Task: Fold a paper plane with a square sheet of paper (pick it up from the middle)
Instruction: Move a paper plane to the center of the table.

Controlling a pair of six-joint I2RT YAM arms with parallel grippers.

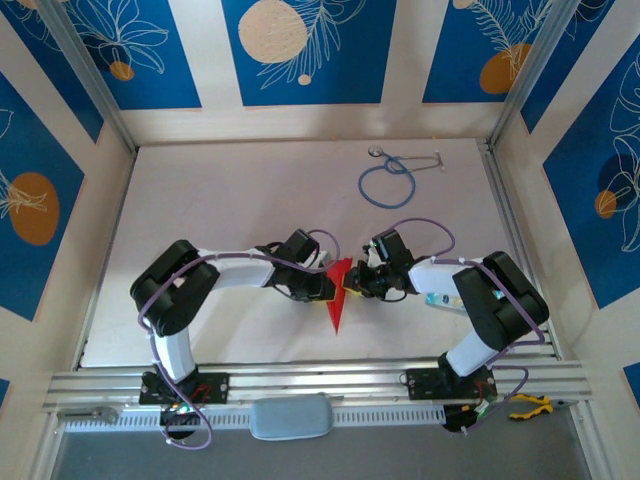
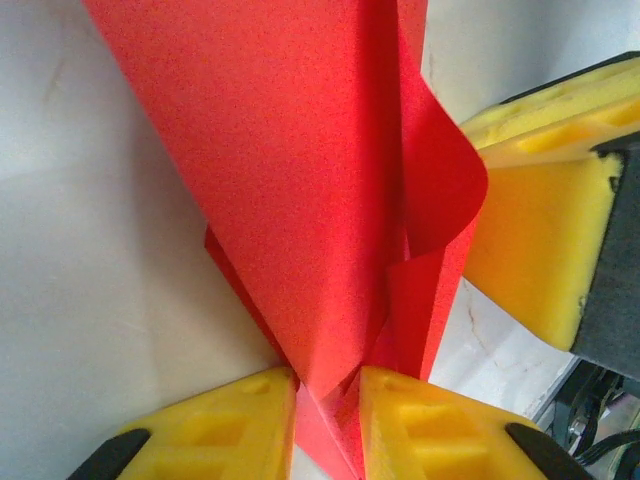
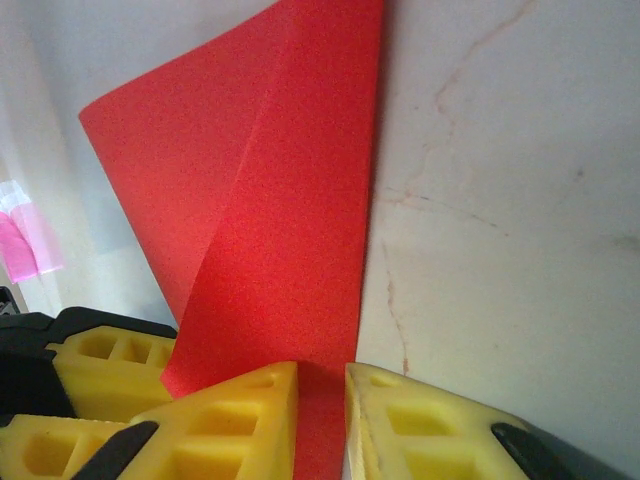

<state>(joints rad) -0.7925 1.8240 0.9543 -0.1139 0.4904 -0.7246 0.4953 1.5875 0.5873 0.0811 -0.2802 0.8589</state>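
The square sheet of paper (image 1: 337,297) is bright red and folded into a slim pointed shape, its tip toward the near edge of the table. It rests on the table between both grippers at the table's middle. My left gripper (image 1: 327,287) is part open around its left side; in the left wrist view the paper (image 2: 300,200) runs down between the yellow fingers (image 2: 225,430), with loose curled flaps on the right. My right gripper (image 1: 353,285) is part open around the right side; in the right wrist view a folded strip of paper (image 3: 290,230) passes between its yellow fingers (image 3: 430,430).
A blue stethoscope (image 1: 388,180) lies at the back right of the white table (image 1: 230,200). Panel walls enclose the table on three sides. An aluminium rail (image 1: 320,385) runs along the near edge. The other gripper's yellow finger (image 2: 530,230) is close on the right.
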